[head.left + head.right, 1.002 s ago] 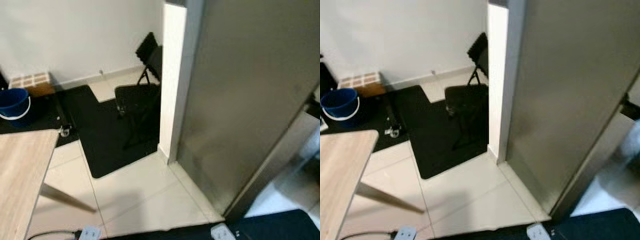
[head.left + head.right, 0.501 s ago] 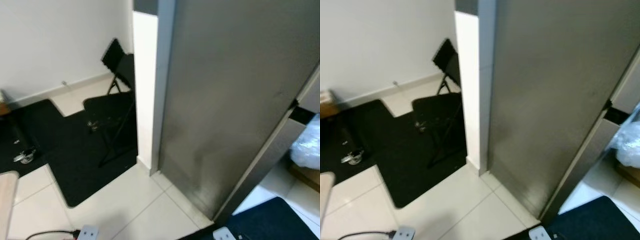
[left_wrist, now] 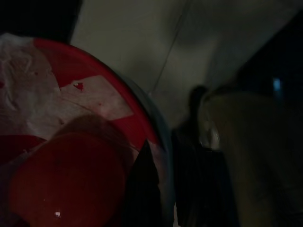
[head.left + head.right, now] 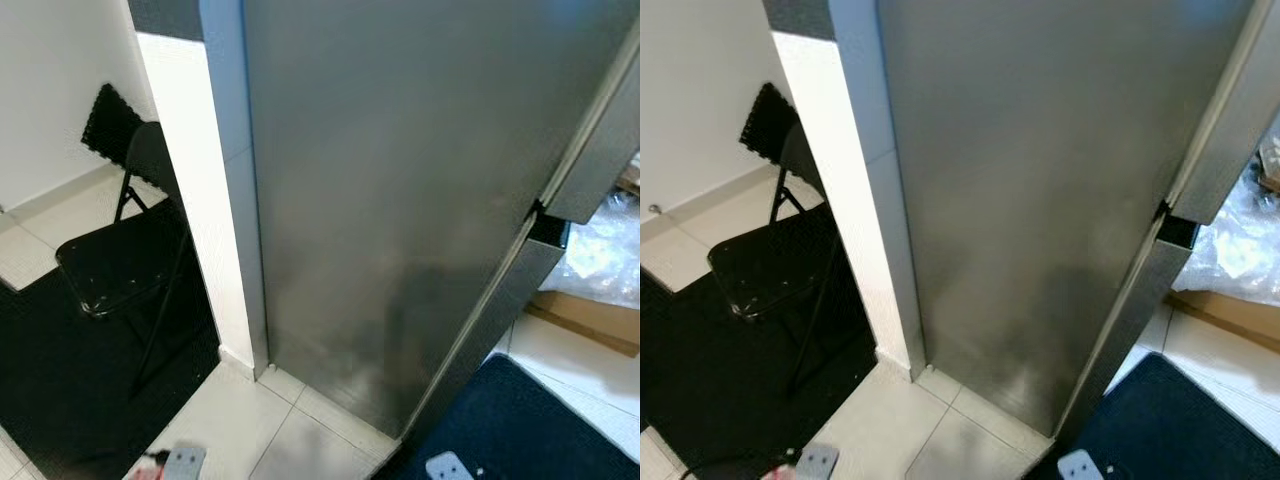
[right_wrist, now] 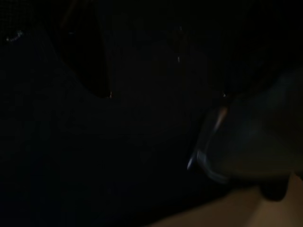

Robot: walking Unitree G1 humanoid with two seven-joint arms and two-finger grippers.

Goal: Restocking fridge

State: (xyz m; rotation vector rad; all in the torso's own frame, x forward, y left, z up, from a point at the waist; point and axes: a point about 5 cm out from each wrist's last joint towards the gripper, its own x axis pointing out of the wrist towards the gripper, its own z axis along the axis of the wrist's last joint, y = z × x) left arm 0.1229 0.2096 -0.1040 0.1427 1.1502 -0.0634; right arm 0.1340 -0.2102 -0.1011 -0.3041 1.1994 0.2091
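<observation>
The fridge (image 4: pixel 400 200) is the biggest thing here, a tall gray box standing right in front of the robot and taking up most of what its eyes are seeing. Its long side is going up and down, and its door is showing edge-on along the right (image 4: pixel 1230 110), with a dark gap under it. A white wall post (image 4: pixel 195 200) is touching the fridge on the left. A black mat (image 4: pixel 700 400) is lying on the pale tile floor (image 4: pixel 270 440), and a black folding chair (image 4: pixel 125 260) is sitting on it, near the post. A dark blue mat (image 4: pixel 520 420) is lying by the fridge's right corner. Past that corner, a brown box (image 4: pixel 585 315) and a crinkly clear bag (image 4: pixel 1245 245) are sitting on the floor. In the left wrist view, a red and white bowl (image 3: pixel 71 156) is sitting very close to the camera, so the left gripper is probably carrying it, but I cannot tell if its fingers are squeezing it. The right wrist view is too dark to say anything about that gripper. I think the robot is needing to go around to the right, where the door is, since the fridge front is lying that way from the bowl.
</observation>
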